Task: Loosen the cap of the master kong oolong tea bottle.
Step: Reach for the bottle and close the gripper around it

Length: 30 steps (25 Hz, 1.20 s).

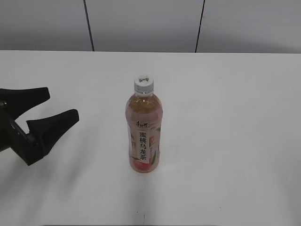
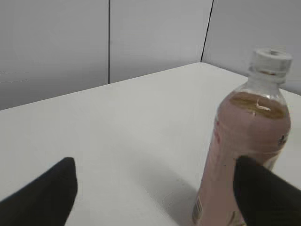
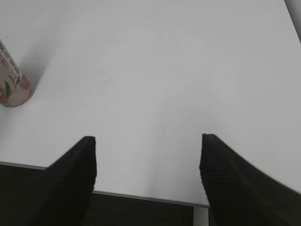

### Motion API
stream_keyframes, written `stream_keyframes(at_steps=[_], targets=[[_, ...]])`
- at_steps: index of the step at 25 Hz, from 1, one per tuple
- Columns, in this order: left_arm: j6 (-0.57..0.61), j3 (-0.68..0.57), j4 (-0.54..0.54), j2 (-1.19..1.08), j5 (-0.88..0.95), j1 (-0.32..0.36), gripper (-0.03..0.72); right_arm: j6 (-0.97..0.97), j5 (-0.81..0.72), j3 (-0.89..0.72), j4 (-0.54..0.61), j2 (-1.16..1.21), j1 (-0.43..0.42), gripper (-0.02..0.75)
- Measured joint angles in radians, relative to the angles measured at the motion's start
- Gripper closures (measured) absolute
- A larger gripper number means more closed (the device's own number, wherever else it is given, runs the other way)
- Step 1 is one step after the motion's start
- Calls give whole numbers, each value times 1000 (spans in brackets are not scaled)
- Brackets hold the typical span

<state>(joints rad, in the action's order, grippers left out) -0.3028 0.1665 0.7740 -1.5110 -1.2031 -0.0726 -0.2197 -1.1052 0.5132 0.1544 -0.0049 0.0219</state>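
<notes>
The tea bottle [image 1: 144, 136] stands upright near the middle of the white worktop [image 1: 235, 117], its white cap [image 1: 143, 84] screwed on. The left tool [image 1: 59, 106] hangs spread wide, well apart from the bottle. The right tool [image 3: 148, 155] also gapes, holding nothing, over the worktop's near edge.

The master kong oolong tea bottle [image 1: 144, 132] is clear, glossy plastic with a smooth printed pink label. On top of it, the cap [image 1: 143, 84] is white plastic with ribbed sides. The worktop [image 1: 225, 141] beneath the bottle looks smooth, matt white. The left gripper [image 1: 59, 104] has matt black jaws.
</notes>
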Motion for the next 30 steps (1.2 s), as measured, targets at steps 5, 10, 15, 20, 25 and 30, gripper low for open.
stream_keyframes(at_steps=[5,10,15,20,25,30], targets=[[-33,33,69,-3,-1,0,62,0,0,0,0,0,0,216],[-37,71,138,-3,-1,0,65,0,0,0,0,0,0,216],[-64,129,201,-3,-1,0,76,0,0,0,0,0,0,216],[-116,149,248,-3,-2,-8,84,0,0,0,0,0,0,216],[-123,151,252,-18,-5,-78,84,0,0,0,0,0,0,216],[-123,152,252,-99,-5,-96,84,0,0,0,0,0,0,216]])
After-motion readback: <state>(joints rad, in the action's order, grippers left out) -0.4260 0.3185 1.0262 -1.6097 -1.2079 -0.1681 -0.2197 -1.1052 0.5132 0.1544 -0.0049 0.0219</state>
